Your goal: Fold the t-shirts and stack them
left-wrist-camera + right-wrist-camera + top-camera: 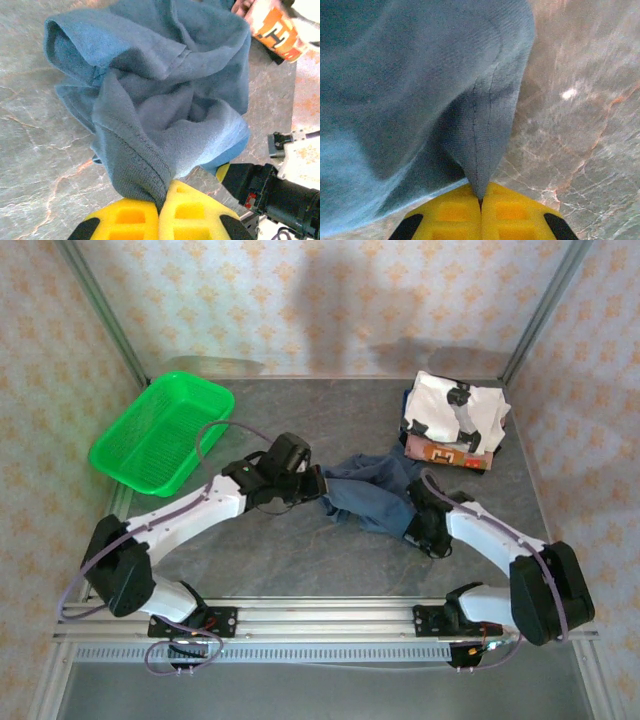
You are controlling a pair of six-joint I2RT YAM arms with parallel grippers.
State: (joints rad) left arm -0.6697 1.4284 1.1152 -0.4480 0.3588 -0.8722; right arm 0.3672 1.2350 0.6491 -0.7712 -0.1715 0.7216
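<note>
Overhead looks down; both close wrist cameras share the blue shirt (pixel 165 100).

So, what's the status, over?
Left jaws, right jaws: both shut on crumpled slate-blue cloth t-shirt, unfolded. White black-patched t-shirt atop orange printed one, far right. Nothing in the way.

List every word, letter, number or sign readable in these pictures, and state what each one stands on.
"H": one dark letter-like shape on the orange print of the printed t-shirt, left wrist view; the rest of the print is cut off.
Same print in the top view: too small to read.
White t-shirt: black patches, no readable lettering.
Slate-blue t-shirt: none.
Green basket: none.
</note>
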